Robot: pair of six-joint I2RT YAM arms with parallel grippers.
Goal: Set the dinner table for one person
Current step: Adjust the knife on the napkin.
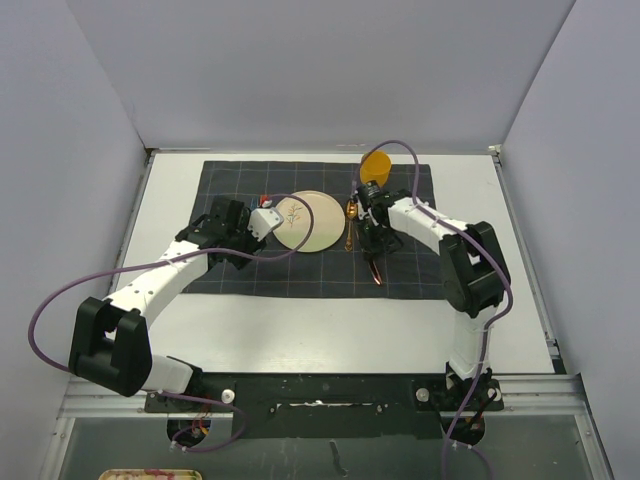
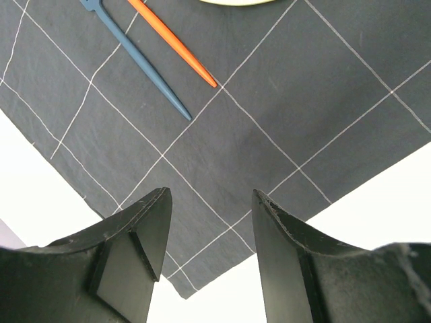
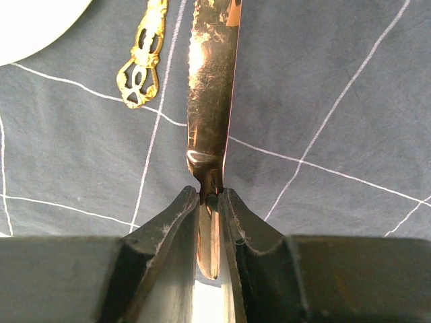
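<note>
White, flat and matte, the dinner table [image 1: 300, 330] fills the floor of a grey-walled booth; both arms reach over its middle.

Right gripper [image 3: 210, 195]: black fingers [image 3: 168, 222] pinched nearly together on a copper-coloured knife [image 3: 212, 81], clamping the narrow neck below the blade; blade glossy, mirror-bright, finely toothed along one edge.

Left gripper [image 2: 210, 208]: fingers [image 2: 145, 235] spread apart, grasping nothing, touching nothing, above a corner of the cloth [image 2: 283, 101]; cloth dark grey, woven, slightly creased, thin pale grid.

Beside the knife lies an ornate gold handle [image 3: 143, 57], pierced filigree; round cream plate [image 1: 305, 222] mid-cloth; blue tapered stick [image 2: 145, 64] and orange tapered stick [image 2: 178, 48] side by side, not touching; yellow-orange cup [image 1: 376, 165] at the cloth's far edge.
</note>
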